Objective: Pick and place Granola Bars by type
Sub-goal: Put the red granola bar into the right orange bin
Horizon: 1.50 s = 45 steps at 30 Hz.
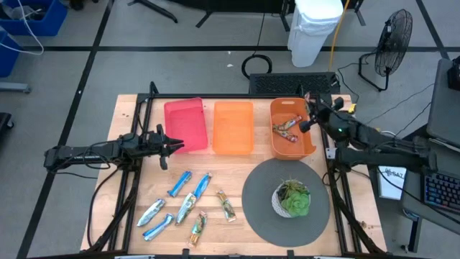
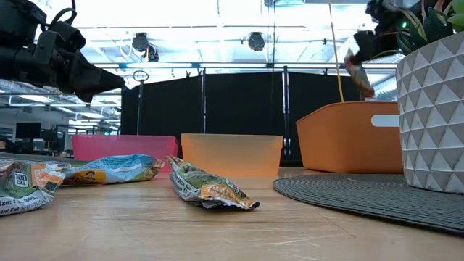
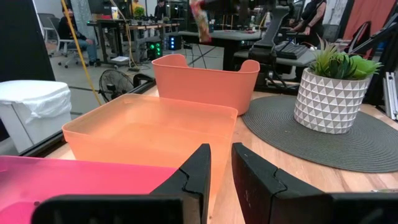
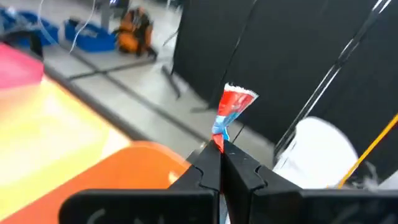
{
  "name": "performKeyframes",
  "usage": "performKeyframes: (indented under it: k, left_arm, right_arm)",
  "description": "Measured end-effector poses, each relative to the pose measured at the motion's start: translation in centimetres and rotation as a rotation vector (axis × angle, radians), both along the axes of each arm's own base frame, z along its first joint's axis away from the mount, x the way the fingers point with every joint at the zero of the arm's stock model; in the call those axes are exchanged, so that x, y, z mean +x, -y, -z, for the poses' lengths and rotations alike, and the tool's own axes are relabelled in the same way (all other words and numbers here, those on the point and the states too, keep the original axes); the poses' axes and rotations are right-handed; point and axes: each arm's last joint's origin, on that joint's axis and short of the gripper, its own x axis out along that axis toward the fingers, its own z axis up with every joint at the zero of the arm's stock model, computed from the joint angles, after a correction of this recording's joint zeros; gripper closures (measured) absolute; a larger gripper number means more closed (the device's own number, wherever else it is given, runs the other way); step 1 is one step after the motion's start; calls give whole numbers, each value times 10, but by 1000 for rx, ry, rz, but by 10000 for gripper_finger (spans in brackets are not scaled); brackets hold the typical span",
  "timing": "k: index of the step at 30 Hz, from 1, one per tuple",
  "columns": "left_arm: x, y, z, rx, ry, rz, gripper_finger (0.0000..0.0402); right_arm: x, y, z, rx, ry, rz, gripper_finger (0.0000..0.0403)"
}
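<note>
Right wrist view: right tool (image 4: pixel 221 152) pinches a red-and-blue bar (image 4: pixel 231 115) by its crimped end, wrapper hanging free above the dark orange bin (image 1: pixel 293 128). Bars already lie in that bin; the other bars (image 1: pixel 188 205) lie on the desk (image 1: pixel 237 237), well apart from it. Judged light, crinkly, slippery foil; the flat seam looks the safest hold. Left tool (image 1: pixel 169 145) waits far from that bin, by the pink one (image 1: pixel 185 124), jaws slightly parted, empty.
</note>
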Motion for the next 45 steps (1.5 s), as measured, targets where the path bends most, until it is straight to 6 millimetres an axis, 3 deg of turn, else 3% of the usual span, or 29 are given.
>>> performKeyframes:
  k: [9,17,45]
  left_arm:
    - [0,0,0,0,0,0,330]
    - [0,0,0,0,0,0,330]
    - [0,0,0,0,0,0,330]
  right_arm:
    - [-2,28,39,204,2,-27,403]
    - [-3,29,68,326,42,-114,403]
    - [-3,29,71,333,34,-112,403]
